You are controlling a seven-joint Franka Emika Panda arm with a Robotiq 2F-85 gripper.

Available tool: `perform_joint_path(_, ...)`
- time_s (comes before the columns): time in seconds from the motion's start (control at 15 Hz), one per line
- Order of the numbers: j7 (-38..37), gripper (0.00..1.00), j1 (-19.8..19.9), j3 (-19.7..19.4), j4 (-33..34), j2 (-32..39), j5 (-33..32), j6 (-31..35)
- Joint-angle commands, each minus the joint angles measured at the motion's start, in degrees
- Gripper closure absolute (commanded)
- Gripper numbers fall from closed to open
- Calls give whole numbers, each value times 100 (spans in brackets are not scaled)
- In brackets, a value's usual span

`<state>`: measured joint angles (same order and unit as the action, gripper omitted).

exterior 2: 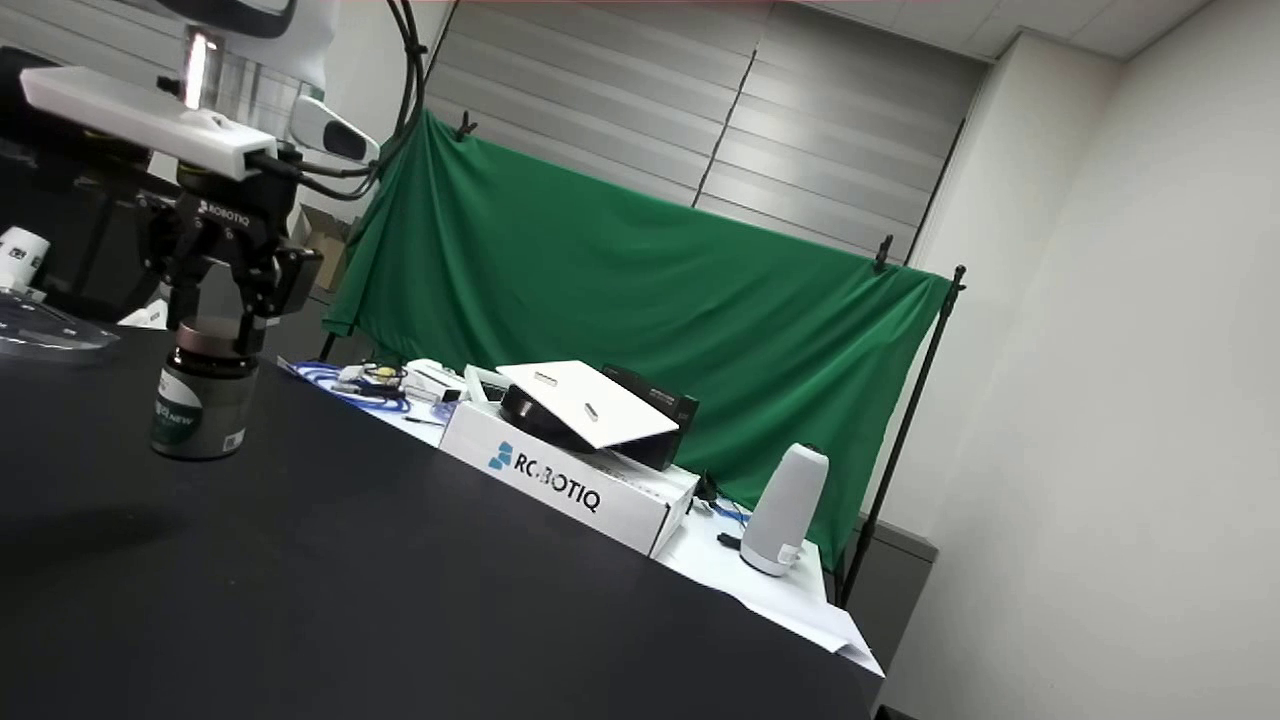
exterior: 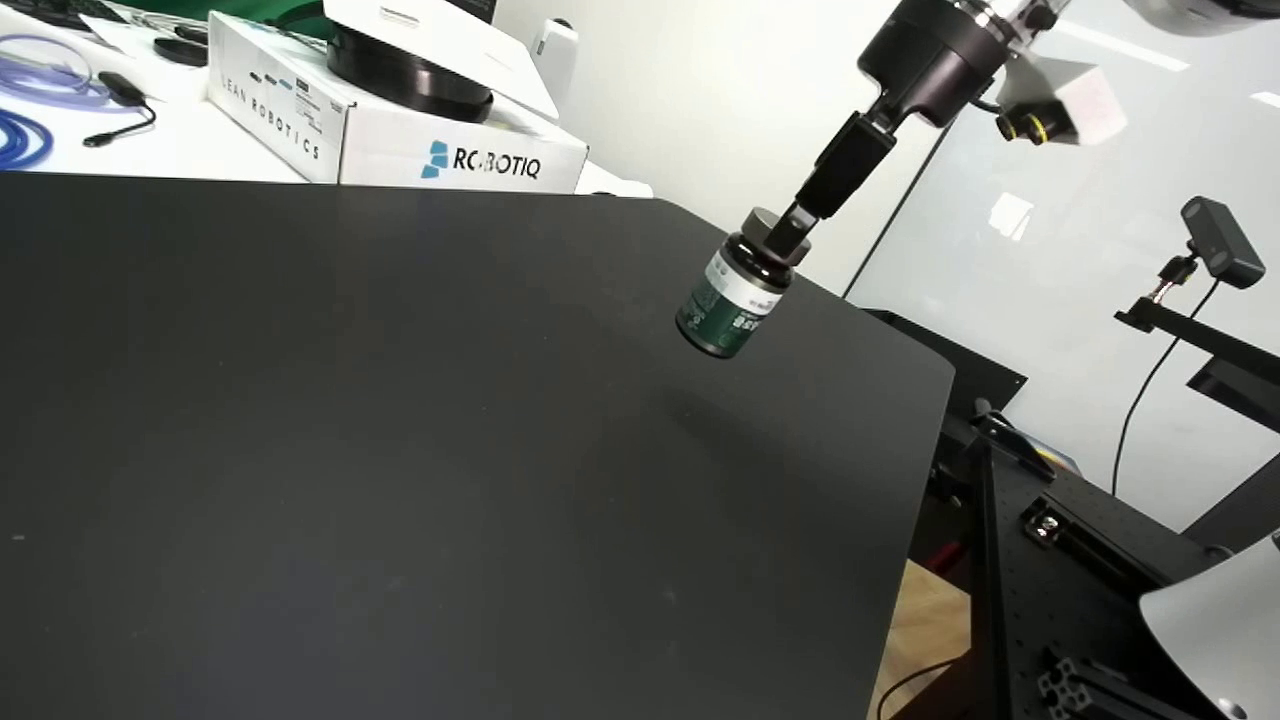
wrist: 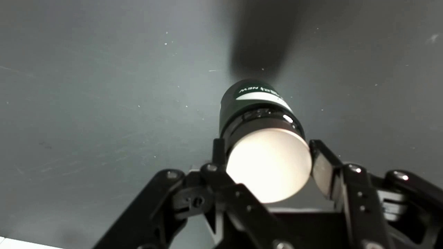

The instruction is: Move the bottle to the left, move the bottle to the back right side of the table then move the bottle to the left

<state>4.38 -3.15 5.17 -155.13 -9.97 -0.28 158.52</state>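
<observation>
The bottle (exterior: 730, 305) is small and dark, with a green and white label and a brownish cap. It shows in both exterior views (exterior 2: 203, 405) and in the wrist view (wrist: 256, 98). My gripper (exterior: 787, 235) is shut on the bottle's cap, with one finger on each side; this also shows in an exterior view (exterior 2: 215, 330) and the wrist view (wrist: 266, 155). The bottle hangs a little above the black table (exterior: 400, 450), its shadow apart from its base. It looks tilted in an exterior view. The table also shows in an exterior view (exterior 2: 450, 590) and the wrist view (wrist: 104, 114).
A white Robotiq box (exterior: 460, 160) with a panel on top stands beyond the table's edge, also in an exterior view (exterior 2: 560, 480). Cables (exterior: 60, 75) lie beside it. A light grey device (exterior 2: 785, 510) stands beyond the box. A mounted camera (exterior: 1222, 242) is off the table's side.
</observation>
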Motion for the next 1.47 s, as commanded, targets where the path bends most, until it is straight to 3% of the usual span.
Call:
perform_joint_path(0.0, -242, 64, -242, 223, 361, 111, -124, -381)
perform_joint_path(0.4, -232, 64, -711, 655, 922, 619, -157, -942)
perform_joint_path(0.67, -102, 64, -941, 833, 1122, 1009, -124, -949)
perform_joint_path(1.4, 711, 64, -1005, 1007, 1325, 1739, 484, -779)
